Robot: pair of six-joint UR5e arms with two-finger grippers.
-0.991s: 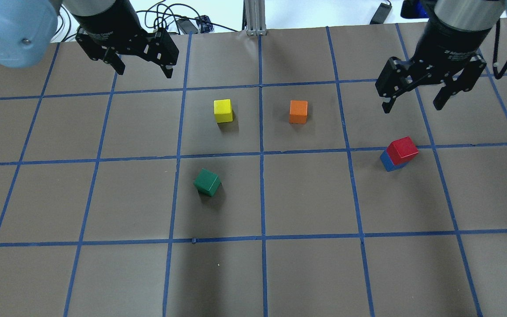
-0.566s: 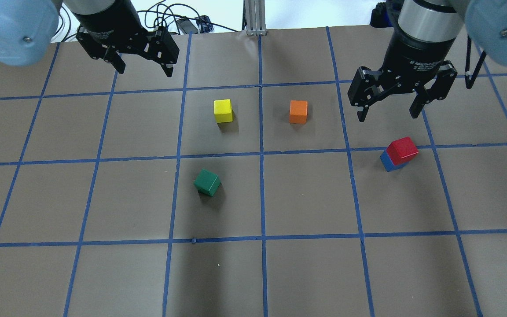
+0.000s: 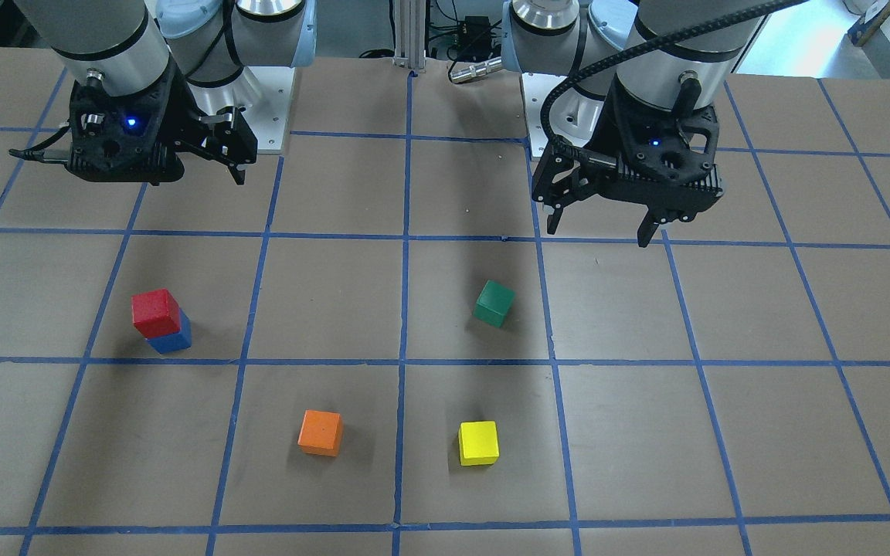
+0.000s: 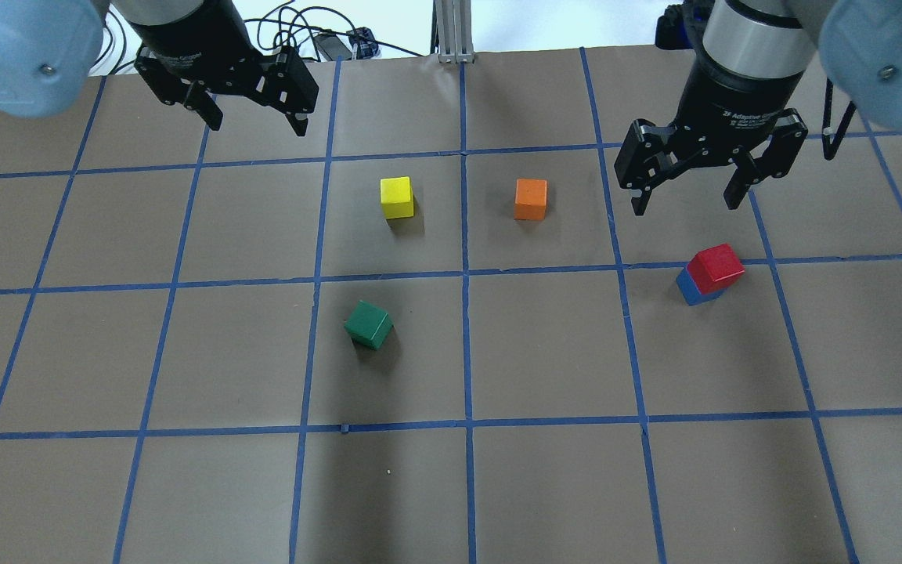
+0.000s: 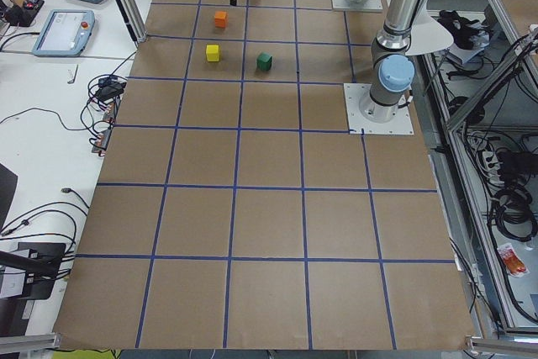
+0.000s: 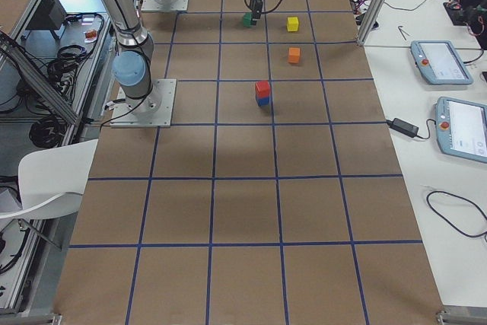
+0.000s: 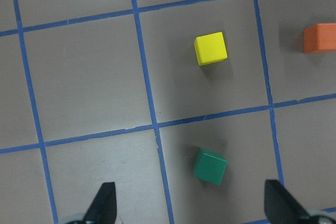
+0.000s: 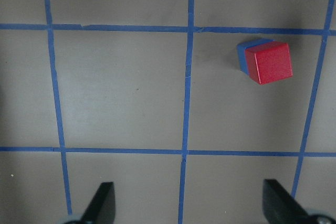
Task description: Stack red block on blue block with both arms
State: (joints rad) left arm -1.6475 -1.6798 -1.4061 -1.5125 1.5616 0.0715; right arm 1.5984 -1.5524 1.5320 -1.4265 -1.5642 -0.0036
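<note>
1. Surface (image 4: 545, 470): brown paper marked into squares with blue tape. Five cubes are on it.
2. Red block (image 4: 716, 265) sits on top of the blue block (image 4: 683, 287), on the robot's right side of the surface, just beside a tape line. The red one is offset and turned a little, so a strip of blue shows along two edges in the right wrist view. Nothing else touches the stack.
3. Right gripper (image 4: 685, 205) hangs above the surface, apart from the stack. Its jaws are spread wide with nothing between them. In the wrist view both fingertips frame bare paper, and the stack lies off to one side.
4. Left gripper (image 4: 257, 128) hangs over the left side, well apart from the stack. Its jaws are also spread wide and hold nothing.
5. Yellow block (image 4: 396, 196) and orange block (image 4: 531, 198) sit side by side in the far row, in neighbouring squares either side of the centre tape line, well apart from each other.
6. Green block (image 4: 368, 324) sits one square nearer the robot than the yellow block and is turned at an angle to the grid. The left wrist camera looks down on both.
7. The orange block lies to the left of the stack, one square over and slightly farther out.
</note>
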